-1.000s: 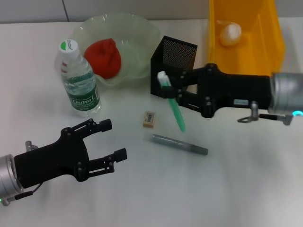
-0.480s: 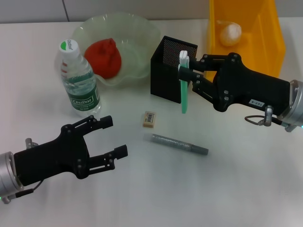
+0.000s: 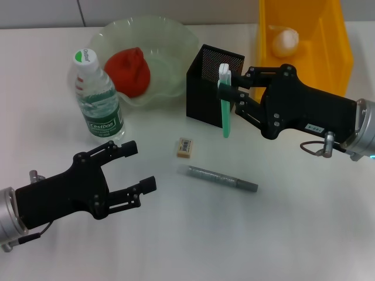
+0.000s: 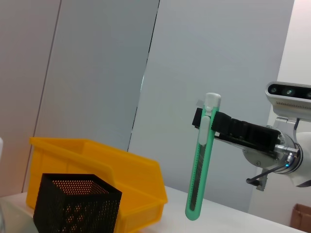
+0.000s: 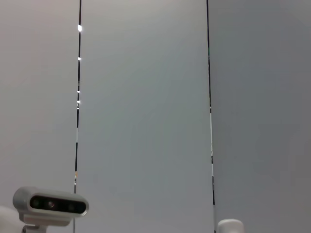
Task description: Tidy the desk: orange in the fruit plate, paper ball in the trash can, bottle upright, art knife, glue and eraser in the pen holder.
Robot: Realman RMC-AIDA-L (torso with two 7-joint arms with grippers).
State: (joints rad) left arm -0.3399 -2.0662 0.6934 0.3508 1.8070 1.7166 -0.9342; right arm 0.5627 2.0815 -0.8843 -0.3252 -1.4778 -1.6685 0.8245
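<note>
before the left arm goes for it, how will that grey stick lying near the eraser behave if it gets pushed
The grey stick looks round and slim, so a sideways nudge would probably roll it. It lies flat on the table, giving little height to grip. It seems rigid and light. The left gripper, open, hovers nearby.

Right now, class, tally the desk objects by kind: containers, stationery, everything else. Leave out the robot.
Containers: 4 (fruit plate, trash can, pen holder, bottle)
Stationery: 3 (art knife, eraser, glue)
Other: 2 (orange, paper ball)
Total: 9
</note>
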